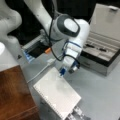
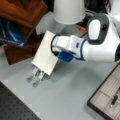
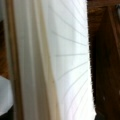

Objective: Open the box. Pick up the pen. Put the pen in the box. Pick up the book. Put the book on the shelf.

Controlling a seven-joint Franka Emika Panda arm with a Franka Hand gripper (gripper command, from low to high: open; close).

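The white spiral-bound book [image 1: 56, 93] [image 2: 45, 53] leans tilted over a silver slatted stand [image 1: 78, 112] [image 2: 35, 76]. My gripper [image 1: 62, 72] [image 2: 56, 52] sits at the book's upper edge and is open; the fingertips are hidden. In the wrist view the book's pages [image 3: 57, 60] fill the frame, with brown wood of the shelf [image 3: 105, 62] to the right. The reddish-brown shelf [image 1: 15, 95] [image 2: 22, 11] stands beside the book. The box [image 1: 100, 58] [image 2: 107, 100] lies open, lid up, and the thin black pen [image 1: 96, 47] [image 2: 113, 100] rests in its beige inside.
A dark recessed tray with a blue edge [image 1: 33, 52] lies behind the book, with an orange piece [image 1: 48, 50] and a white cable [image 1: 40, 71] near it. A white cylinder [image 2: 68, 11] stands at a front view's top. A black perforated mat [image 2: 12, 107] lies at a front view's bottom left.
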